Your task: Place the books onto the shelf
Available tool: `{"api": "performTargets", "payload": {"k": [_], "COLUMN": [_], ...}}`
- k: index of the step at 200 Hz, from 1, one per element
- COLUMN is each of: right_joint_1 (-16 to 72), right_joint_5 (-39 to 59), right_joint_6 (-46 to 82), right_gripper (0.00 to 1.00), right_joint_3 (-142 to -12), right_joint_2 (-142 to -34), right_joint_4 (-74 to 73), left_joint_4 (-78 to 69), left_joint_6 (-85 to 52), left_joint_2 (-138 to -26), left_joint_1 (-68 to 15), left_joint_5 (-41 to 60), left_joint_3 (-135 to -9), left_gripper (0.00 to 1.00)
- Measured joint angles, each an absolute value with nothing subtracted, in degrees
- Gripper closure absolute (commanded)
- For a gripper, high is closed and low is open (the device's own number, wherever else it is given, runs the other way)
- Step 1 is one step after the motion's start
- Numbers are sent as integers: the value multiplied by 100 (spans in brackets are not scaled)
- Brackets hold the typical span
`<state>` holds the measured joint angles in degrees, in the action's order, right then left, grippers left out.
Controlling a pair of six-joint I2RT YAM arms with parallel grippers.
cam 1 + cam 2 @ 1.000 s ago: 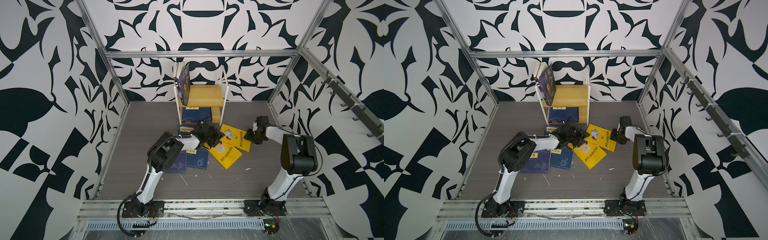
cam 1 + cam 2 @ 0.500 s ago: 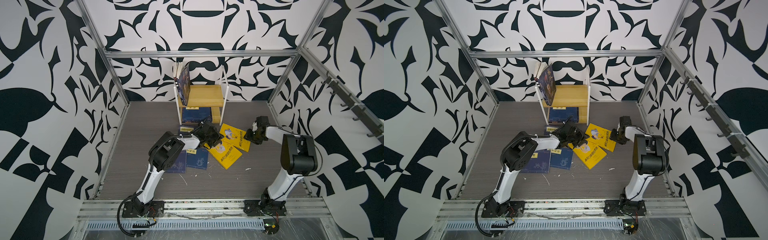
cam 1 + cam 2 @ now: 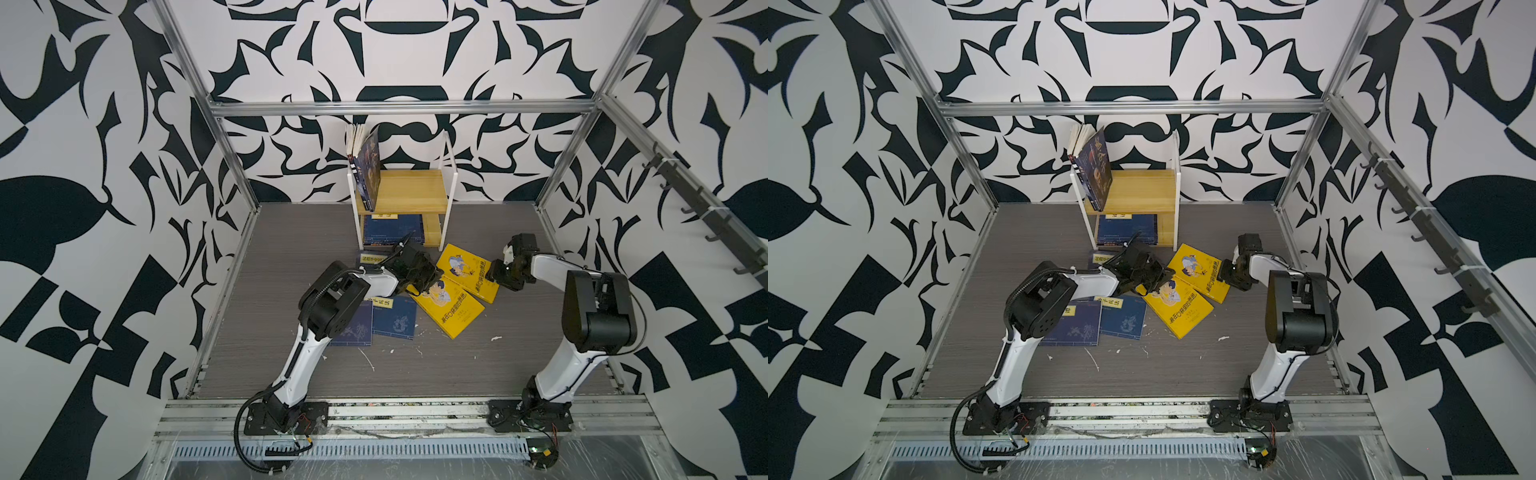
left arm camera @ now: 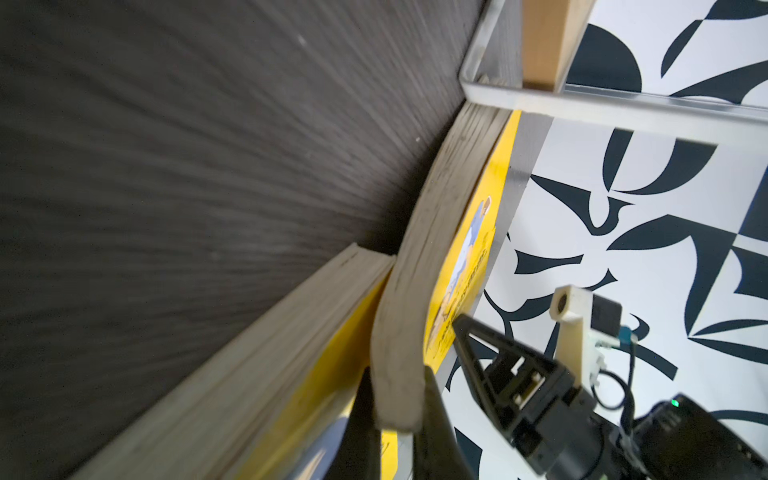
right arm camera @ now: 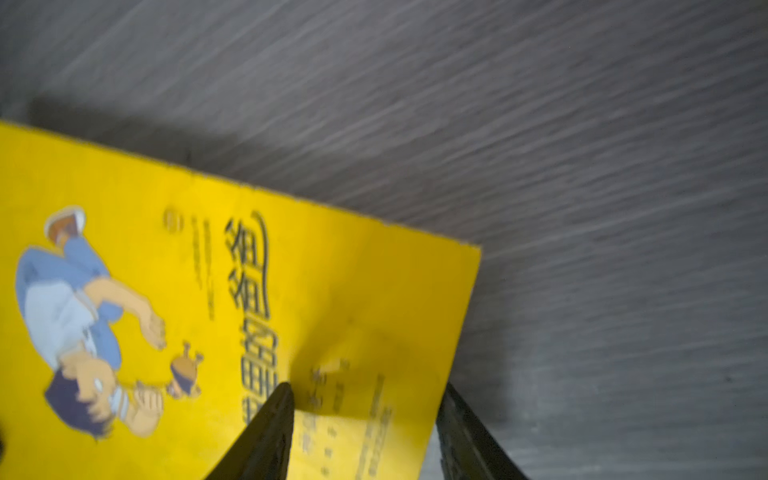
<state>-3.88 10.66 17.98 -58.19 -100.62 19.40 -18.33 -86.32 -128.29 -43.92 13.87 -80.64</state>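
You're mid-pickup: left pincer (image 4: 397, 399) clamped on the page edge of the bright yellow cartoon-cover paperback (image 4: 415, 266), right pincer (image 5: 369, 388) gaping at its corner. Next, lift it toward the white-framed wooden shelf (image 3: 405, 189).

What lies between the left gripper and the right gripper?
A yellow book, the one nearer the shelf, as both top views show. The left gripper pinches its edge; the right gripper is open at its corner.

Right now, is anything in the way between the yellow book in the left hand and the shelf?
Yes. The right hand sits open astride the opposite corner of the yellow book the left hand clamps. On the shelf, a navy book covers most of the lower board; a dark book leans at the left of the upper board.
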Motion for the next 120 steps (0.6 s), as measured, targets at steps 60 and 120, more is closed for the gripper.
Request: {"api": "performTargets", "payload": {"k": [60, 120], "right_joint_1": [-353, 878], "right_joint_5": [482, -681], "right_joint_6": [1682, 1168], "right_gripper": [27, 24], "right_joint_3": [-5054, -4733], "right_joint_2": [-7856, -5658], "right_joint_4": [2554, 3070], "left_joint_4": [-1479, -1295], "left_joint_6": [-8698, -8711], "left_joint_2": [-12442, -11937], "left_joint_1": [-4456, -4696], "left_joint_5": [1391, 1411], "left_joint_3": [-7972, -7835], "left_gripper": [100, 100]}}
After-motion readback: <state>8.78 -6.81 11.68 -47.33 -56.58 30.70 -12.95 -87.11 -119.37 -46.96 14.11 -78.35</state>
